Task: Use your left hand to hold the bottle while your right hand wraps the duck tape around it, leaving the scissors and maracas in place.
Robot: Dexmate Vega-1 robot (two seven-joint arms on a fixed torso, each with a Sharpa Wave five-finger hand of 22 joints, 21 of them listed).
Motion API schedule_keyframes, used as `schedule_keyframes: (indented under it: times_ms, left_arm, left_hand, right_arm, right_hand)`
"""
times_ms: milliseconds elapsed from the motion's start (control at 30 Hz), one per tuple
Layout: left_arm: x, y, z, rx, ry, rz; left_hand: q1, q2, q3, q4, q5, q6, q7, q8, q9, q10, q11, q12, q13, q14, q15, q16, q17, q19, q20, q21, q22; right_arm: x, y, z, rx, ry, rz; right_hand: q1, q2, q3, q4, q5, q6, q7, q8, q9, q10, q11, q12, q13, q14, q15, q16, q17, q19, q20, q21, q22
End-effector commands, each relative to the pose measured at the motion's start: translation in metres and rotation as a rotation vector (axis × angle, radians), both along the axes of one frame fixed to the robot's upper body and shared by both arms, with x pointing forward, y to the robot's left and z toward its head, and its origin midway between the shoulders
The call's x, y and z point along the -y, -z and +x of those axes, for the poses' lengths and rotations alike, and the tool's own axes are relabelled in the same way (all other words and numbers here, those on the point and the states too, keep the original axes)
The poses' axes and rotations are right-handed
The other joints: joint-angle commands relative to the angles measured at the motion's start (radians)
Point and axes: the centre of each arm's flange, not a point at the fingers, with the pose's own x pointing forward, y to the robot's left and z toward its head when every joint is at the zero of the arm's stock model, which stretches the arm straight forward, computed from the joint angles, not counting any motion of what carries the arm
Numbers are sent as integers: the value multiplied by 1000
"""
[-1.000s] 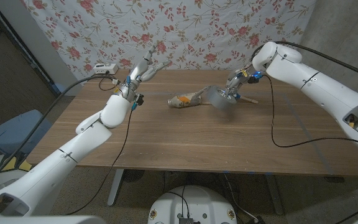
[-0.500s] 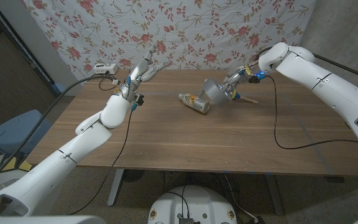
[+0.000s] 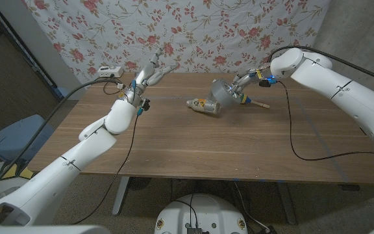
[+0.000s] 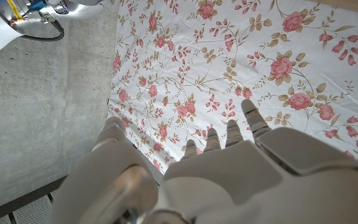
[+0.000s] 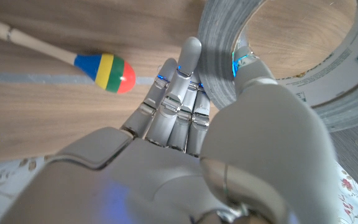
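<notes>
The bottle lies on its side on the wooden table, toward the far edge and somewhat right of its middle. The right hand pinches the roll of duck tape between thumb and fingers, just beside the bottle, with a striped maraca close by. The left hand hangs above the far left part of the table, fingers spread and holding nothing.

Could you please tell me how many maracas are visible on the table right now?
1. The maraca lies on the table beside the right robot hand, which holds the tape roll. Another could be hidden behind that hand.
</notes>
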Motion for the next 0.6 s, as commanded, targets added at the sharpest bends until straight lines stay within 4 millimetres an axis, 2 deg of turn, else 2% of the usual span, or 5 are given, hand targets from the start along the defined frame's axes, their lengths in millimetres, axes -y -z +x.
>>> schedule_keyframes:
  times_ms: [33,200,400,600]
  left_arm:
    - [0,-1,6,-10,20,10]
    - [-2,-2,9,-11,27,9]
    - [-6,-1,11,-15,26,8]
    - [-9,0,12,-15,22,7]
  left_hand:
    - [-2,12,4,-5,4,-3,4,5,-1,2,1,6,1,-5,-4,7,2,-160,5,-4,4]
    - [-3,13,4,-5,4,-4,5,5,-1,1,1,6,0,-6,-8,7,2,-160,4,-6,5]
    - [-3,14,4,-6,4,-7,5,4,-1,-3,3,5,-1,-8,-11,6,2,-160,4,-7,5]
    - [-3,15,4,-6,4,-10,5,4,-1,-6,4,5,-2,-11,-11,6,2,-160,4,-9,5]
  right_arm:
    - [-29,-11,-26,369,116,-172]
    - [-55,-8,-34,486,225,-425]
    - [-65,-5,-39,513,281,-541]
    - [-65,-8,-37,481,288,-546]
  right_hand:
    - [131,137,12,3,9,113,-109,9,3,127,-85,5,1,39,-61,-1,1,-1,4,7,0]
    - [131,137,12,3,9,113,-109,9,3,127,-85,5,1,39,-61,-1,1,-1,4,7,0]
    - [131,137,12,3,9,113,-109,9,3,127,-85,5,1,39,-61,-1,1,-1,4,7,0]
    - [131,137,12,3,9,113,-109,9,3,127,-85,5,1,39,-61,-1,1,-1,4,7,0]
